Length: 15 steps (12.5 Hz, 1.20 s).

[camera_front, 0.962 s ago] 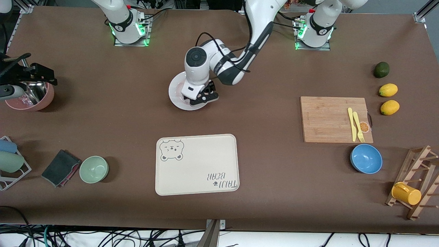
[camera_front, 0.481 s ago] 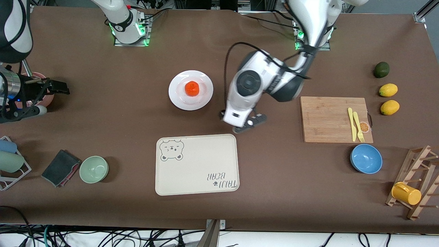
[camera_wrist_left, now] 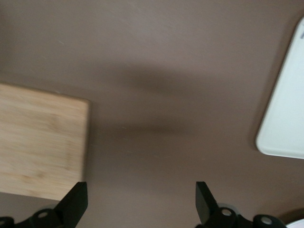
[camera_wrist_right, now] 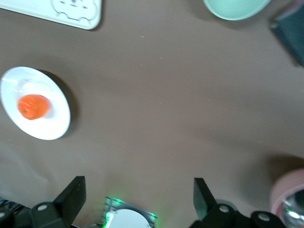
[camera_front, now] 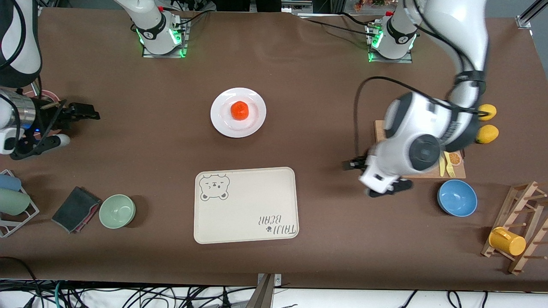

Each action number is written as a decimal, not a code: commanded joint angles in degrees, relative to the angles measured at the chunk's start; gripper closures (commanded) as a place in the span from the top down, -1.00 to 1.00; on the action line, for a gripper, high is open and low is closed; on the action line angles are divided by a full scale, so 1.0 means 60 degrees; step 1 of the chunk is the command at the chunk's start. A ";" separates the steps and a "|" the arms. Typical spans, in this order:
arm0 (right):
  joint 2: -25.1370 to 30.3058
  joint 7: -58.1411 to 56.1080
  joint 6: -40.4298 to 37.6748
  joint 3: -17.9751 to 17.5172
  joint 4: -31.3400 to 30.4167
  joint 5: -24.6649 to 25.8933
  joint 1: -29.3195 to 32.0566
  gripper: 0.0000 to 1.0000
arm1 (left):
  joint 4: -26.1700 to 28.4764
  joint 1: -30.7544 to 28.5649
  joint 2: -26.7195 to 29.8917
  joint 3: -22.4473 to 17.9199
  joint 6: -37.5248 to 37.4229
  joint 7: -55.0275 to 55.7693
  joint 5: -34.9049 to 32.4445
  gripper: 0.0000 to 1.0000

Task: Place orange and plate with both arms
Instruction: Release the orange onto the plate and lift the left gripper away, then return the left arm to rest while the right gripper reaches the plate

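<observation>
Presently, in the front view, the orange point(camera_front: 239, 110) is sitting at the middle of the plate point(camera_front: 238, 112), with nothing gripping either; judged from this, the orange is already delivered onto the plate. The left gripper point(camera_front: 376, 179) is hanging empty over bare table beside the cutting board point(camera_front: 410, 149), well apart from the plate, its fingers standing spread. The left arm's body is covering part of the board and of one lemon point(camera_front: 487, 134). The right gripper point(camera_front: 72, 122) is hovering at the right arm's end of the table, also well apart from the plate, fingers spread and empty; the arm is hiding most of the pink bowl point(camera_front: 43, 95).

In the left wrist view, the spread fingertips point(camera_wrist_left: 76, 202) are framing only bare table, with the board's corner and an edge of the cream tray point(camera_wrist_left: 285, 114) cut off at the frame. Only a sliver of the plate's rim is showing here, and the orange is not.

In the right wrist view, the plate and orange are lying well off from the spread fingers point(camera_wrist_right: 72, 194), with open table between. The green bowl point(camera_wrist_right: 235, 7) and tray are being cropped at the edge.
</observation>
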<state>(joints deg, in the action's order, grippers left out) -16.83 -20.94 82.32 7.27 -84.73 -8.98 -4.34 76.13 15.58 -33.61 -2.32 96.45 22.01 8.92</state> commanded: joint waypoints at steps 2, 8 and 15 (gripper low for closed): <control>-0.0826 -0.0041 0.0924 -0.0040 -0.0859 -0.2099 0.0020 1.00 | 0.0232 -0.1142 0.0575 0.0167 -0.0226 -0.2345 -0.0505 1.00; -0.0783 -0.1646 0.2846 -0.0069 -0.3673 -0.4990 -0.0009 1.00 | 0.2439 -0.1776 0.3719 -0.0419 0.0124 -0.5353 -0.0563 1.00; -0.1237 -0.3701 0.4644 -0.0156 -0.5827 -0.8180 -0.0725 1.00 | 0.3953 -0.1849 0.5572 -0.0404 0.0184 -0.6643 -0.1868 1.00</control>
<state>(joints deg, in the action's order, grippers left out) -24.16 -41.27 106.44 6.81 -117.33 -53.52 -6.17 98.15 4.61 -0.45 -4.94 96.57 -16.33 -0.65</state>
